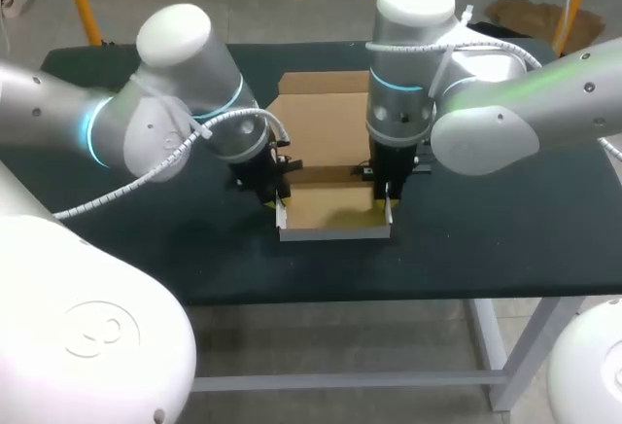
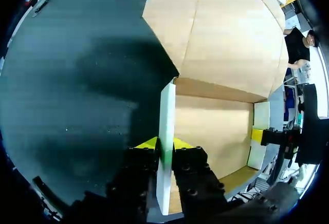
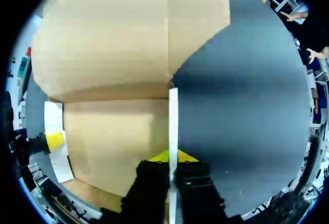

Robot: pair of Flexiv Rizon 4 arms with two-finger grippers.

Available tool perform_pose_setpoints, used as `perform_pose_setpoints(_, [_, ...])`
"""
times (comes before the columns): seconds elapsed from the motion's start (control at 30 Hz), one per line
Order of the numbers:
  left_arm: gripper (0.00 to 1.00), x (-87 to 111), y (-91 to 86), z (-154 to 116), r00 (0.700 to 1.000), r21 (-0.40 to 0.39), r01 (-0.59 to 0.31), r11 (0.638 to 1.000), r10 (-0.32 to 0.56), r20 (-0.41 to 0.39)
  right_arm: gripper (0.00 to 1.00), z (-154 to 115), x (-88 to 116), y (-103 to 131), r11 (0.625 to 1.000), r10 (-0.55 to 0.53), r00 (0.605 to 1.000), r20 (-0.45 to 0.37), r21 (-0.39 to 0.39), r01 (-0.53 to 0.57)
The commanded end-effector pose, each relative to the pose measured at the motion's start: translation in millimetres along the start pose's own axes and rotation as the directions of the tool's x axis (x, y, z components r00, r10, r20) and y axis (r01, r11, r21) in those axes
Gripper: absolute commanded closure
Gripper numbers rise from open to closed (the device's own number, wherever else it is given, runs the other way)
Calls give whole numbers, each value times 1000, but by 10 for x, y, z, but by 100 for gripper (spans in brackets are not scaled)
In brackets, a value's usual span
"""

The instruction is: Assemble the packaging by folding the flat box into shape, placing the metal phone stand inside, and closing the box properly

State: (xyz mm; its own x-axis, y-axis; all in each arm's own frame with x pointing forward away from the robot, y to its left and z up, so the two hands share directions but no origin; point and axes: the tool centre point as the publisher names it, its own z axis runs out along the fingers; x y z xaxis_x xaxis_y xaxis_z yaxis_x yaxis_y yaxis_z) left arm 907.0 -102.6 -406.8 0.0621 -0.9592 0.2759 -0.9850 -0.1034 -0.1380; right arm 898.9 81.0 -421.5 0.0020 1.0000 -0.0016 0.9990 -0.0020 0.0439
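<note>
The brown cardboard box (image 1: 326, 132) lies on the dark table, its lid panel flat toward the back and its front part raised into a shallow tray with a white front wall (image 1: 335, 232). My left gripper (image 1: 279, 205) is shut on the tray's upright left side wall (image 2: 167, 111), which stands between its yellow tips (image 2: 164, 144). On the opposite side, the upright right side wall (image 3: 174, 116) is pinched by my right gripper (image 1: 387, 202) (image 3: 173, 156). Each wrist view shows the other arm's yellow tip across the tray. No metal phone stand is in view.
The box sits in the middle of the black table top (image 1: 486, 229). Bare table surface lies to the left of the left arm and to the right of the right arm; the table's front edge runs just ahead of the tray.
</note>
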Motion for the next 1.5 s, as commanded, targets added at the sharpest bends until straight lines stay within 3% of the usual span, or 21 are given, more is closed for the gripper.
perform_pose_setpoints(0.03, [93, 26, -16, 87, 971, -1, 0, 1000, 1, 241, 100, 3, 12, 1, 1000, -1, 1000, 2, 3, 1])
perform_pose_setpoints(0.07, [100, 22, -13, 93, 969, -6, -3, 1000, 4, 246, 100, 3, 12, 1, 1000, -1, 1000, 2, 3, 1])
perform_pose_setpoints(0.53, [100, -8, 50, 118, 954, -24, -23, 999, 29, 299, 100, -20, 19, -9, 1000, -19, 1000, -6, -4, 19])
perform_pose_setpoints(0.6, [100, -11, 56, 112, 953, -23, -23, 999, 29, 301, 84, -48, 29, -21, 999, -38, 999, -16, -14, 38])
perform_pose_setpoints(0.7, [100, -17, 62, 97, 952, -18, -21, 1000, 26, 304, 45, -120, 49, -57, 995, -89, 995, -33, -44, 88])
perform_pose_setpoints(0.77, [100, -18, 65, 94, 952, -15, -21, 1000, 24, 304, 0, -165, 60, -85, 990, -127, 991, -41, -62, 124])
perform_pose_setpoints(1.1, [100, -14, 81, 68, 950, 1, -21, 1000, 20, 312, 0, -345, 37, -182, 957, -274, 957, -96, -130, 261])
perform_pose_setpoints(1.27, [100, -14, 82, 60, 949, 7, -22, 1000, 19, 316, 0, -432, -53, -237, 902, -418, 902, -108, -164, 399])
perform_pose_setpoints(1.33, [100, -14, 82, 58, 948, 8, -23, 1000, 19, 317, 0, -480, -136, -261, 842, -535, 828, -169, -186, 507])
perform_pose_setpoints(1.4, [100, -14, 82, 56, 948, 9, -24, 1000, 19, 318, 0, -524, -234, -294, 751, -660, 713, -235, -203, 628])
perform_pose_setpoints(1.43, [100, -14, 81, 54, 948, 10, -24, 1000, 19, 319, 0, -534, -300, -283, 730, -683, 685, -253, -203, 652])
perform_pose_setpoints(1.5, [100, -13, 80, 47, 948, 11, -24, 1000, 19, 317, 0, -534, -300, -283, 730, -683, 685, -253, -203, 652])
